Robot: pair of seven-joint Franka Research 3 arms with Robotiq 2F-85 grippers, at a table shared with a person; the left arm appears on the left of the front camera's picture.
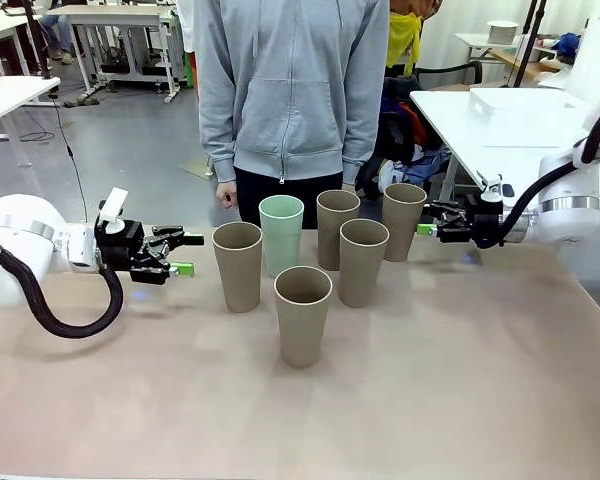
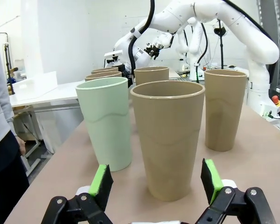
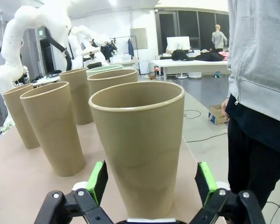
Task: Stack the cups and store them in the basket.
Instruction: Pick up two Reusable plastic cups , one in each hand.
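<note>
lowest in the front view, the front cup (image 1: 303,315) stands alone, upright and mouth up, well apart from both grippers. a row back, at the left of the frame, the left gripper (image 1: 188,254) lies level with the table (image 1: 460,400). its fingers are spread wide and hold nothing, and they aim rightward at the leftmost cup (image 1: 238,266), which is near the tips but apart from them. in the left wrist view that cup rises dead centre, its long axis vertical and crosswise to the fingers, with a green pad (image 2: 101,179) low on either side. the mint cup (image 1: 281,233) stands just beyond it.

farther back, at the right of the frame, the right gripper (image 1: 426,229) points leftward at the rightmost cup (image 1: 403,220), fingers likewise wide and empty. the cup is just beside its tips; i cannot tell whether the pads already flank it.

each arm is nearest its own outer cup, so the next move is probably a short straight advance and a side grip.

the basket (image 1: 525,112) sits on another table in the upper right, well apart from the cups. a person stands at the table's far edge.
</note>
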